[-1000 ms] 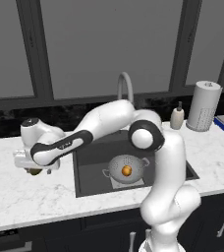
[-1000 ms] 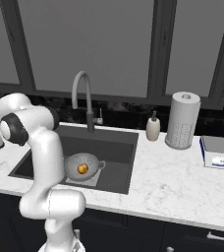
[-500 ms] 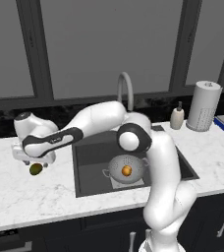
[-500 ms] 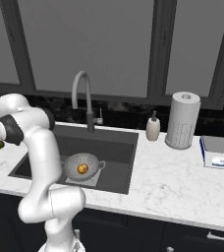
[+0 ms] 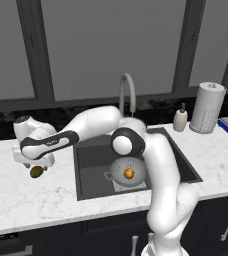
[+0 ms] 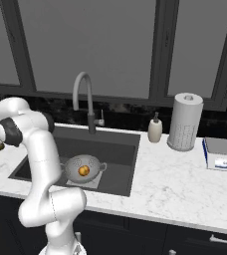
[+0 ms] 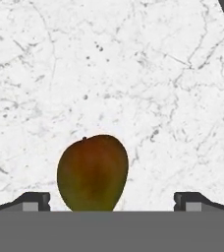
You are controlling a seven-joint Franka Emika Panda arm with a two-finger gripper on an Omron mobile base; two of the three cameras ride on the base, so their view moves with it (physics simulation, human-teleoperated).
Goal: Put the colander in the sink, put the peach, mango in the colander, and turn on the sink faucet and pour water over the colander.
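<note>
Barely moved over the last second: the arm held its gripper (image 5: 36,167) out at nine o'clock along the counter (image 5: 16,200), and it stayed directly above the mango (image 5: 36,172). The fruit itself did not shift on the marble. Jaws stood spread wide, nothing between them gripped; in the hand view the mango (image 7: 93,172) sat between the two dark fingertips (image 7: 33,201), nearer the left one, with marble showing on both sides.

Judged meaning: first two steps looked done, since the colander (image 5: 130,171) rested on the floor of the sink (image 5: 93,152) with the peach (image 5: 129,173) inside it. Mango pickup seemed to be the step in hand; the faucet (image 5: 127,95) was untouched, at twelve o'clock from the basin.

Materials noted:
- Mango: smooth oval skin, olive-green at the edges, reddish-brown flush down the middle, small stem nub on top.
- Counter: white marble with grey veining, flat, glossy.
- Colander: pale perforated bowl, small loop handles.
- Peach: small orange ball.
- Sink: dark matte rectangular basin.
- Faucet: grey hooked gooseneck.
</note>
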